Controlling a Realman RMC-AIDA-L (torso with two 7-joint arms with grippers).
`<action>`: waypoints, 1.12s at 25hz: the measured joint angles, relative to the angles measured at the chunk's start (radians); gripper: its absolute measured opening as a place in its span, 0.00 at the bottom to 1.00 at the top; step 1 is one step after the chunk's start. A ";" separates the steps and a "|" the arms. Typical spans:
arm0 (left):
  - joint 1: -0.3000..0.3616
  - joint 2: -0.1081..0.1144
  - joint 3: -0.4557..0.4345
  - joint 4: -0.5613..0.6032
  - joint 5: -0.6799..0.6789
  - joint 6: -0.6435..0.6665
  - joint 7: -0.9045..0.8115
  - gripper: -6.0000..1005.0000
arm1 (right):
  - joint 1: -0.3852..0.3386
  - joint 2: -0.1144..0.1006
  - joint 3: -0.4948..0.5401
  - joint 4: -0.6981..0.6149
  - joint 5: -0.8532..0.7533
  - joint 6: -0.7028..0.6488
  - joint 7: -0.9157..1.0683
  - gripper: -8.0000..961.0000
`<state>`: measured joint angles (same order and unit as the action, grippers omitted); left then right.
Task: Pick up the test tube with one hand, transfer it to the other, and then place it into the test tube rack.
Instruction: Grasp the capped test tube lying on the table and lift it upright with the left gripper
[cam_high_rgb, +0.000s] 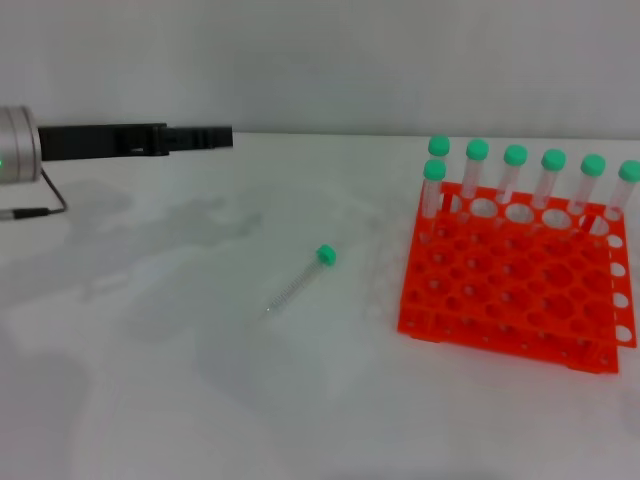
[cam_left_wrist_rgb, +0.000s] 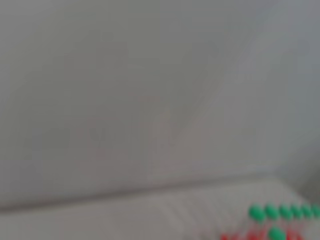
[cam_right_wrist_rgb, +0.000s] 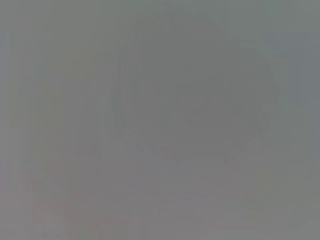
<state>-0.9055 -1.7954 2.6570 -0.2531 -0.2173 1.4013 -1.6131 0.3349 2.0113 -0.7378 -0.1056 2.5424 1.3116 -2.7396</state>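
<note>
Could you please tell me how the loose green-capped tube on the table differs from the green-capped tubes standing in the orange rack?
The loose slim clear green-capped tube lies flat on the white table; the racked green-capped tubes stand upright. The loose tube is alone, left of the bright orange-red plastic rack; the racked tubes, seven visible, fill its far holes. Both kinds share clear bodies and round green caps.

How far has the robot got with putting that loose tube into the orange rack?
Nothing looks done yet. The test tube lies flat on the table, apart from the test tube rack, which holds seven other capped tubes. The left hand hangs far back, holding nothing. Pickup, handover and placing all remain.
</note>
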 joint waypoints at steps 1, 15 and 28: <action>-0.032 -0.003 0.085 -0.049 0.000 0.022 -0.074 0.84 | 0.001 0.000 0.000 -0.006 0.000 -0.007 0.000 0.87; -0.384 -0.075 0.193 -0.210 0.656 0.044 -0.522 0.84 | 0.024 -0.002 0.009 -0.016 0.002 -0.063 0.000 0.87; -0.533 -0.275 0.190 -0.159 0.940 -0.172 -0.668 0.83 | 0.030 0.001 0.038 -0.024 0.004 -0.078 -0.002 0.86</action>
<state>-1.4387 -2.0702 2.8466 -0.4117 0.7232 1.2295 -2.2811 0.3647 2.0119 -0.6999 -0.1298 2.5465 1.2336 -2.7412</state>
